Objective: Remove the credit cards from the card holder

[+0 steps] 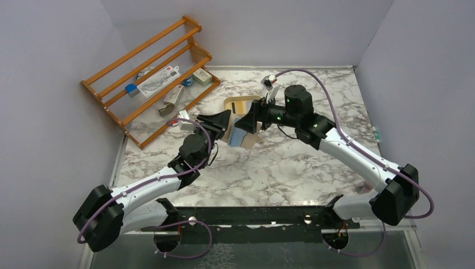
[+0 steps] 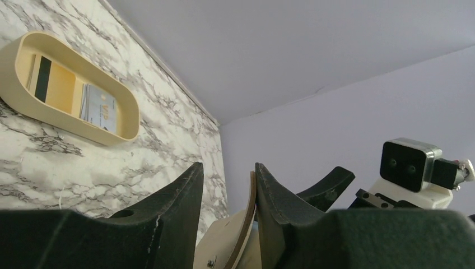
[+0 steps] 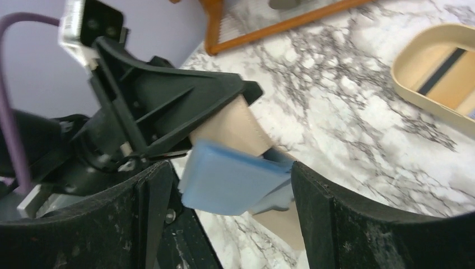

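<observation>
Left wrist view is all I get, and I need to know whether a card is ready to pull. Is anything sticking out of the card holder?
Observer: Yes. The right wrist view shows a light blue card poking out of the card holder.
Operator: Has the right gripper got it?
Observer: Not yet. The right gripper is open and straddles the card, with a gap on both sides.
Operator: Where does my left gripper hold the holder?
Observer: Seen from the right wrist, the left gripper pinches the tan leather just above where the card comes out.
</observation>
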Tool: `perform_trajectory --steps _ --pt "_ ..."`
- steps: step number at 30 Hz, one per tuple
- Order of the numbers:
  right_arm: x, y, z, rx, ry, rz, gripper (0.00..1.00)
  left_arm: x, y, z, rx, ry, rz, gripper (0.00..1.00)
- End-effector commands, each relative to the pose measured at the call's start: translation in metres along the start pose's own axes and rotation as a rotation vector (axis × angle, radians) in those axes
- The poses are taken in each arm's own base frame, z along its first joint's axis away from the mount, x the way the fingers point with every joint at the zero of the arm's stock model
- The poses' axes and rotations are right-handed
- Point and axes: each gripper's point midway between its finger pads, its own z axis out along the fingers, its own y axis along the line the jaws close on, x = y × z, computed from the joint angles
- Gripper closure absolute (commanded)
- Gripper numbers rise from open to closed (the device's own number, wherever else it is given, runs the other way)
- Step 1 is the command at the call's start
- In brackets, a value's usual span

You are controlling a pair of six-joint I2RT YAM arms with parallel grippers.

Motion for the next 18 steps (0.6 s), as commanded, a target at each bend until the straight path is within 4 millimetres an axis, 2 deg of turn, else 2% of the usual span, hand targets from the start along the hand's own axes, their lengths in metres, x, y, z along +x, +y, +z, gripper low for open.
perform_trajectory --steps 1,13,18 --pt "-0.005 -0.027 0.004 0.158 0.003 -0.043 0.19 -0.008 -0.016 0.005 0.015 -0.041 -0.009 1.00" --pt "0.008 -0.033 0.014 0.213 0.052 -0.061 0.21 -0.002 -0.020 0.008 0.012 -0.032 -0.001 1.00" --pt "0.020 -0.048 0.008 0.283 0.093 -0.077 0.21 -0.004 -0.018 0.007 0.007 -0.038 0.003 1.00"
